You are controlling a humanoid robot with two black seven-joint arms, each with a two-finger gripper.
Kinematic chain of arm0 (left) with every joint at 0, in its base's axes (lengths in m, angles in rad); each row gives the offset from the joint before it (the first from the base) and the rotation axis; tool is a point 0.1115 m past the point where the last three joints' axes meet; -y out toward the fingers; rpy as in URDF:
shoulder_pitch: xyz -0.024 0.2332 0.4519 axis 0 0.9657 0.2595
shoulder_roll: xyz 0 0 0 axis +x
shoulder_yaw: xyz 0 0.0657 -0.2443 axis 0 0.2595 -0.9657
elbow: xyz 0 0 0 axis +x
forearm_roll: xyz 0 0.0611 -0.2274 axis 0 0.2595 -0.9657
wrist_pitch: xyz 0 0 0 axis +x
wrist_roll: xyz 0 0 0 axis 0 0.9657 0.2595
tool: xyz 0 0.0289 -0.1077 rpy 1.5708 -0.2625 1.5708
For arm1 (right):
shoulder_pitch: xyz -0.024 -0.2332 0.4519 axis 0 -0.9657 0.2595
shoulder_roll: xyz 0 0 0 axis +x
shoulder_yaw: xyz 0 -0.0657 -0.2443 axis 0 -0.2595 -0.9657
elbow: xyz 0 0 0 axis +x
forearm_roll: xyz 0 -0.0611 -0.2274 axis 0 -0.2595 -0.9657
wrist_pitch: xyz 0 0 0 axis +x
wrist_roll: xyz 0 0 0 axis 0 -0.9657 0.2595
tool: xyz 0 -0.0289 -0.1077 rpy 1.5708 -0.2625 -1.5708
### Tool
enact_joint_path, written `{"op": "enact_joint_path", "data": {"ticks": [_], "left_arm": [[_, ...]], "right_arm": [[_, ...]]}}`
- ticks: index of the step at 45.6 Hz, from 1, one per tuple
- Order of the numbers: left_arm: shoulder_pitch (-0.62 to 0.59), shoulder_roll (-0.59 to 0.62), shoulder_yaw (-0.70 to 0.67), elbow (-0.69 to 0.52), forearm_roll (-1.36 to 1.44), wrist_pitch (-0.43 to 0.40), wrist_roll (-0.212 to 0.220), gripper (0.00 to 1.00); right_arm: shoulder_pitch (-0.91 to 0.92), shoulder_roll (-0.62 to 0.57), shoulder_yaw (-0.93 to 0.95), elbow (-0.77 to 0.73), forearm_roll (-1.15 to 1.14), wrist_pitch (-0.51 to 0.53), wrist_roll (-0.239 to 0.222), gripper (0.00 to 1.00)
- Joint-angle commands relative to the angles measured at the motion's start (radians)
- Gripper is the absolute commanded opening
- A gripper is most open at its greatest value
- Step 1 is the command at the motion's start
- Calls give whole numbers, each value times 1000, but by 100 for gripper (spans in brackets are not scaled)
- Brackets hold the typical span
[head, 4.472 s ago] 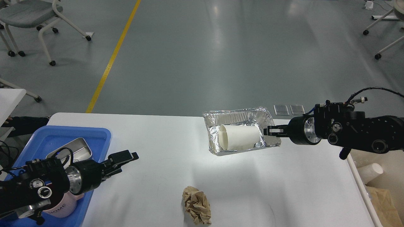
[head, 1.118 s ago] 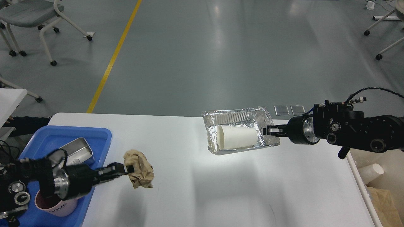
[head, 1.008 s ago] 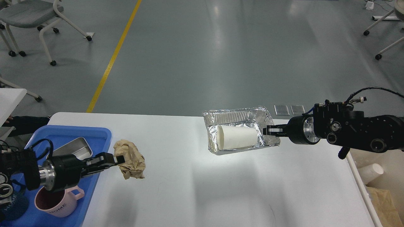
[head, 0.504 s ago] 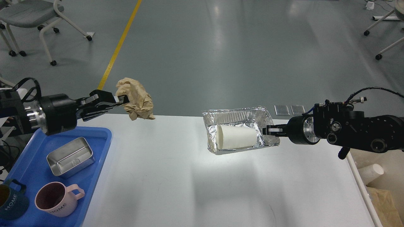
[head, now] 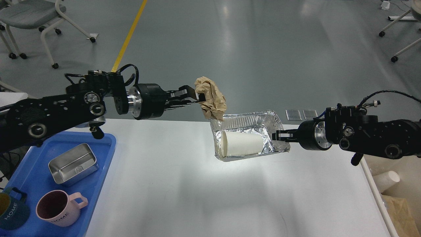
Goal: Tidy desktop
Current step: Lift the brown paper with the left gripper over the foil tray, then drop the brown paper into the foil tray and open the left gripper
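A white worktop [head: 184, 197] with rounded corners fills the lower half of the view, from about 8 o'clock across to 4 o'clock, with grey floor beyond it. The left end effector [head: 197, 96] reaches in from 9 o'clock toward the centre, its two fingers clenched on a crumpled ball of brown paper [head: 211, 102]. The paper hangs in the air at the far left corner of a foil tray [head: 274, 123]; whether the two touch cannot be told. The right end effector [head: 279, 135] comes in from 3 o'clock and pinches the tray's right rim, holding the tray tilted above the worktop, with its shadow on the surface below. A white paper cup [head: 241, 148] lies on its side inside the tray, mouth to the left. At 8 o'clock a blue plastic tray [head: 36, 184] sits on the worktop's left end, holding a steel box [head: 73, 163], a pink mug [head: 59, 212] and a dark teal mug [head: 11, 212].
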Motion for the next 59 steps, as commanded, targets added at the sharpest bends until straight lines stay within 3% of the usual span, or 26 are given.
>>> {"op": "enact_joint_path", "data": {"ticks": [1, 17, 27, 42, 45, 50, 52, 59], "left_arm": [[-34, -128, 54, 98, 3, 3, 1, 2], [-48, -400, 71, 328, 3, 9, 1, 2], [-42, -469, 104, 369, 14, 18, 10, 3], [-34, -463, 121, 391, 14, 43, 12, 9], [-34, -463, 121, 400, 14, 52, 12, 19], [-34, -465, 121, 408, 14, 75, 10, 64], [-35, -465, 120, 409, 11, 80, 9, 76], [-38, -460, 109, 409, 0, 78, 6, 87]], "right_arm": [[0, -2, 0, 2, 0, 0, 0, 0], [0, -7, 11, 12, 0, 0, 0, 0], [0, -17, 14, 18, 0, 0, 2, 0], [0, -51, 17, 32, 0, 0, 5, 0], [1, -50, 17, 32, 0, 0, 5, 0], [3, -50, 17, 34, 0, 0, 5, 0], [8, -50, 17, 34, 0, 0, 5, 0], [8, -50, 17, 32, 0, 0, 5, 0]]}}
